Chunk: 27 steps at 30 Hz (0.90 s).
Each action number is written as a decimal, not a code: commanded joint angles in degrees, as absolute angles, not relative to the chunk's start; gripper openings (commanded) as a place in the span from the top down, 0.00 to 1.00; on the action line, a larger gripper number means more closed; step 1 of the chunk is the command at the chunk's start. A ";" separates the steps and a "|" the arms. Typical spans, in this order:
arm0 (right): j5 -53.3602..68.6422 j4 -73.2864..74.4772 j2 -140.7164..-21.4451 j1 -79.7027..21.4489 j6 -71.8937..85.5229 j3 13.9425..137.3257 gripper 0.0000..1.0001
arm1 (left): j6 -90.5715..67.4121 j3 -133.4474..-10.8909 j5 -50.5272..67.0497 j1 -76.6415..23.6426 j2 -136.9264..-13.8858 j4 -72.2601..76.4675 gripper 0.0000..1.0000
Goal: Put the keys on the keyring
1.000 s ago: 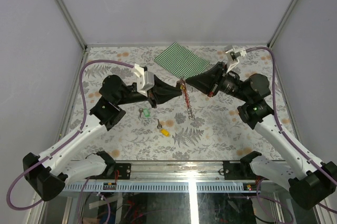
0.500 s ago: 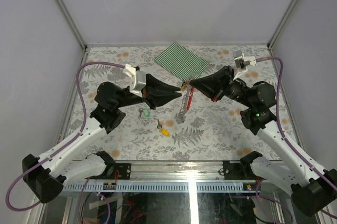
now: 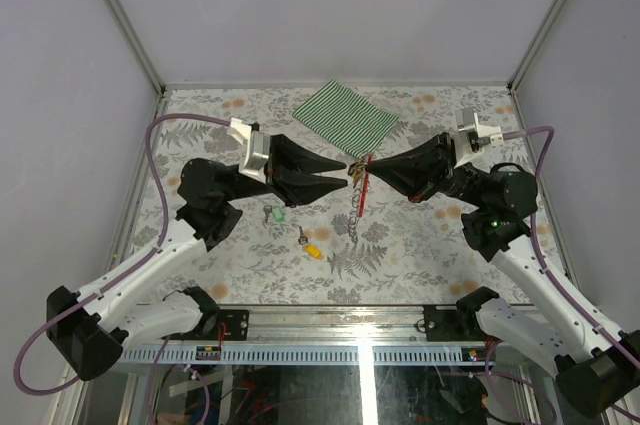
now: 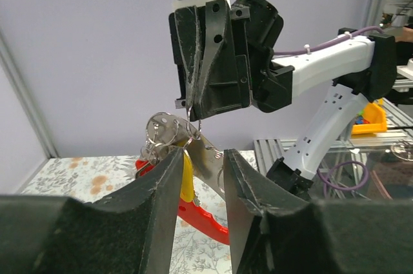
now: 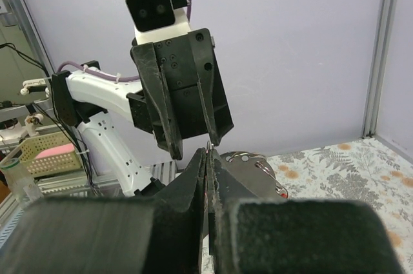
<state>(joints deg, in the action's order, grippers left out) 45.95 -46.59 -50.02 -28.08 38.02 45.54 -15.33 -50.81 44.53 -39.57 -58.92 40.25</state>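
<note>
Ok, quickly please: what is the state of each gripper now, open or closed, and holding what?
Left gripper: open; holding nothing.
Right gripper: closed, holding the keyring.

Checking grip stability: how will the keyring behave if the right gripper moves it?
Probably floppy: the keyring hangs limp from the right gripper, chain trailing. Likely light, since a fingertip pinch carries it. It may swing when moved.
</note>
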 commanded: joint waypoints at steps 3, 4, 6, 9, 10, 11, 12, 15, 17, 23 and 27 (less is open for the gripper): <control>48.22 -53.61 -48.95 -27.96 36.79 46.03 1.00 | -17.33 -54.09 49.19 -40.97 -61.20 45.88 0.66; 48.39 -53.73 -48.95 -27.93 36.89 46.05 1.00 | -17.27 -54.26 49.34 -41.24 -61.50 45.91 0.65; 48.74 -53.79 -48.96 -28.00 36.91 46.08 1.00 | -17.15 -54.34 49.10 -41.52 -61.71 46.06 0.64; 49.67 -53.79 -49.04 -27.99 37.01 46.21 1.00 | -16.84 -54.02 48.16 -41.79 -61.73 46.35 0.64; 49.85 -53.85 -49.04 -27.97 37.00 46.23 1.00 | -16.73 -53.90 47.78 -41.82 -61.66 46.45 0.64; 50.02 -53.87 -49.04 -27.96 37.00 46.23 1.00 | -16.56 -53.85 47.34 -41.88 -61.47 46.47 0.64; 50.21 -53.94 -49.06 -27.93 37.00 46.26 1.00 | -16.46 -53.75 46.93 -41.85 -61.37 46.49 0.64; 50.74 -53.96 -49.13 -27.98 37.13 46.28 1.00 | -16.10 -53.39 45.84 -41.92 -60.87 46.55 0.64; 50.97 -54.04 -49.24 -27.97 37.26 46.14 1.00 | -15.77 -53.36 45.50 -42.03 -60.67 46.46 0.63; 51.76 -54.27 -49.57 -27.96 37.76 46.41 1.00 | -15.14 -53.60 45.57 -42.43 -61.56 45.88 0.62; 52.47 -54.67 -49.81 -28.01 38.24 46.67 1.00 | -14.96 -54.29 46.22 -42.89 -62.78 45.61 0.62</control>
